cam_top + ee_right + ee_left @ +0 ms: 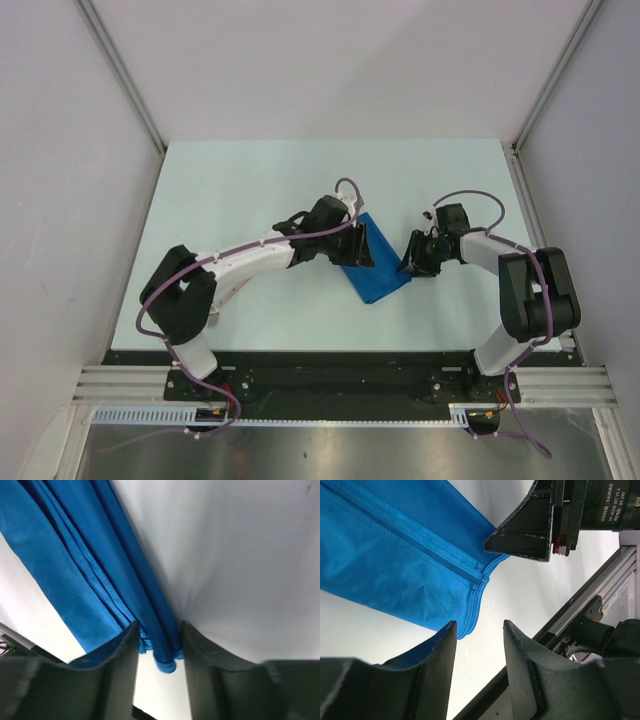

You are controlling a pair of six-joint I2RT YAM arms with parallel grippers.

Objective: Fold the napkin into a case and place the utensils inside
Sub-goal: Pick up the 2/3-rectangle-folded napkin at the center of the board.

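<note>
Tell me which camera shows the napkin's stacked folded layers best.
The left wrist view: the napkin is close up, and the layered edges at its corner are sharp. The right wrist view shows the layers too, but less crisply, running down between the jaws. The top view shows only a small blue shape, partly hidden.

The pale table (pixel 250 180) carries a folded royal-blue napkin (pixel 378 278). It lies flat on the surface, near the middle and a little to the right, turned diagonally. Its layered edges are stacked together at one corner and along one side.
</note>
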